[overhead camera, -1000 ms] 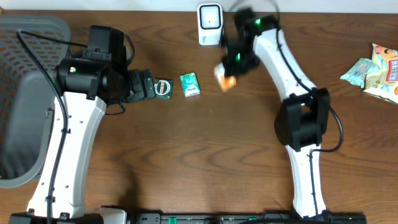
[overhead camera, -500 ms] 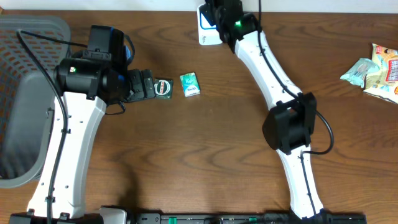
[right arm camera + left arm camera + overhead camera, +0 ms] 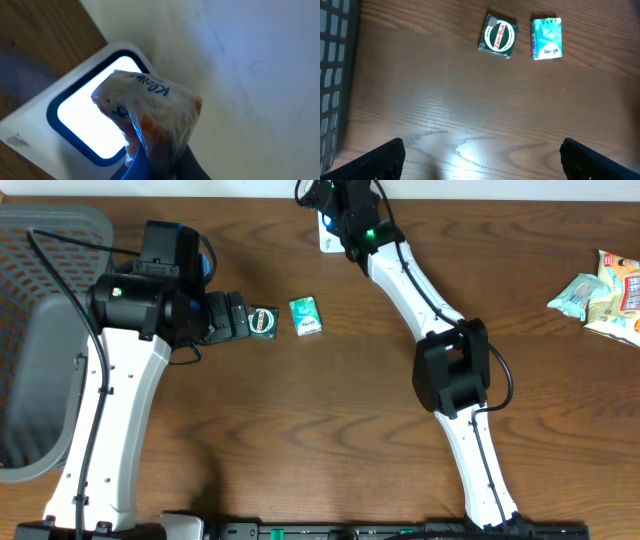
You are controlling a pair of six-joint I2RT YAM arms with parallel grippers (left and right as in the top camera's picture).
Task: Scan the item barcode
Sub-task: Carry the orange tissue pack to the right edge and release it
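1. My right claw is clamped tight on the crinkly pack, pinching it from its 6 o'clock end. The pack is white plastic with blue lettering and some orange patches.
2. That pack is up off the worktop, right in front of the scanner. From my right wrist cam it covers the 3 o'clock part of the scanner's lit window. I can't tell whether pack and window actually touch.
3. The scanner is white with a dark frame around the glowing window, and it sits at the 12 o'clock edge of the worktop in the overhead view. My right arm reaches all the way up there and hides most of it from above.
4. My left claw has its fingers spread wide with nothing between them, hanging over bare wood.
5. At 12 o'clock from it in the left wrist cam there's a green Zam-Buk tin, and a green packet just beside that at its 3 o'clock. They're close but not touching.
6. A grey basket sits at the 9 o'clock side of the worktop, and some snack bags lie at about 2 o'clock, well apart from everything else.
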